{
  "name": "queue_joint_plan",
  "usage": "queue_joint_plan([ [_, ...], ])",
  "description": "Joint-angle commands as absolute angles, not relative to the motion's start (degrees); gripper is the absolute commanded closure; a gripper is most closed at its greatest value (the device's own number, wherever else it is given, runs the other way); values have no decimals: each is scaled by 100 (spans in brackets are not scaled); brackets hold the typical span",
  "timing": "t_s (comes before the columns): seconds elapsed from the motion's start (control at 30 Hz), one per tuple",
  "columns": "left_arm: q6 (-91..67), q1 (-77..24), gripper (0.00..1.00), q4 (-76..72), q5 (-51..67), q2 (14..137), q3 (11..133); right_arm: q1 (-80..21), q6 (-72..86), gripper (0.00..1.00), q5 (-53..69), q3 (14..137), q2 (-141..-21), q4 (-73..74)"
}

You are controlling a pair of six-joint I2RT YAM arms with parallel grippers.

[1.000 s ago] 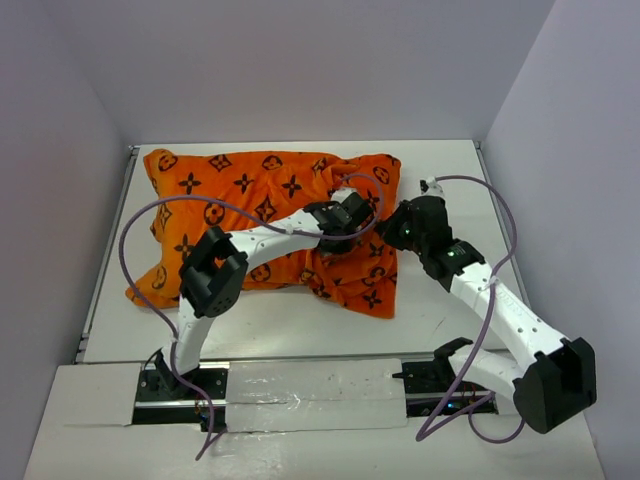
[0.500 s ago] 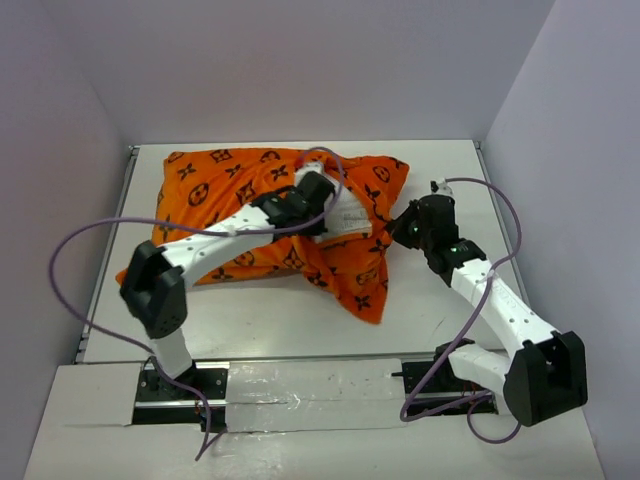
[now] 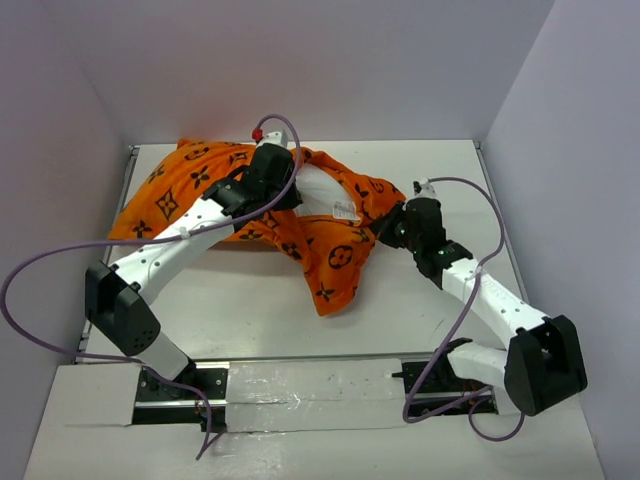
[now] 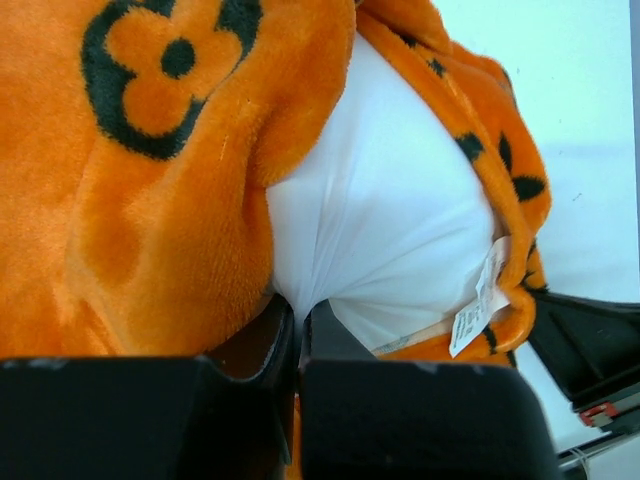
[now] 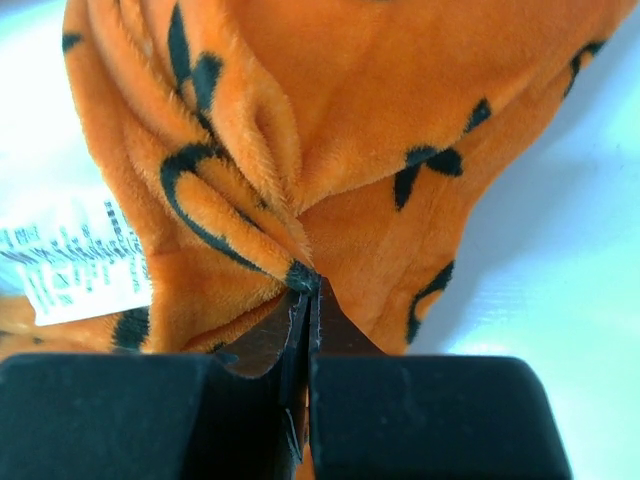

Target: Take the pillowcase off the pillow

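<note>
Risk: my left hand [image 4: 298, 318] is clamped on a thin pucker of the pillow [image 4: 390, 220], just beside the plush edge of the pillowcase [image 4: 170, 200]. If orange pile is caught in that pinch, pulling apart would drag cover and cushion together. The smooth white cloth could also slip free.

My right hand [image 5: 303, 292] is clamped on a small fold of the pillowcase at its right end; a hard tug may strip it out.

Condition: the pillowcase lies rumpled across the far half of the desk [image 3: 450, 180]. Its mouth gapes, exposing the pillow mid-scene, with a care label [image 4: 478, 305] at the opening.
</note>
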State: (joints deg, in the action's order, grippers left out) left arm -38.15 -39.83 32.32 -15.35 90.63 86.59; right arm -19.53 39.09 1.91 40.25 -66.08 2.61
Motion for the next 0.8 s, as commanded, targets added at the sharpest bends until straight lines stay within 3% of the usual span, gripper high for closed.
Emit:
queue_joint_plan([
  [0.0, -3621, -3401, 100, 2127, -3191, 8718, 9633, -1933, 3244, 100, -1107, 3411, -6663, 1793],
  [0.17, -3867, -3498, 100, 1803, -2620, 9087, 9115, -2925, 2901, 80, -1617, 3918, -5795, 2100],
  [0.27, -4007, -3621, 100, 1731, -2611, 9395, 9009, -3032, 2839, 51, -1425, 4218, -5363, 2049],
  [0.3, -4008, -3665, 100, 1731, -2549, 9517, 9052, -3093, 2856, 35, -1311, 4280, -5126, 2022],
  [0.37, -3982, -3718, 100, 1705, -2549, 9597, 9096, -3172, 2804, 30, -1108, 4342, -4923, 1847],
  [0.4, -3973, -3770, 100, 1688, -2566, 9624, 9149, -3269, 2812, 16, -1047, 4324, -4774, 1767],
  [0.63, -3902, -3814, 100, 1600, -2523, 9536, 9316, -4137, 2953, 13, -1151, 4490, -5604, 1143],
  [0.77, -3885, -3814, 100, 1529, -2356, 9431, 9343, -4447, 3154, 13, -2177, 5148, -6528, 836],
])
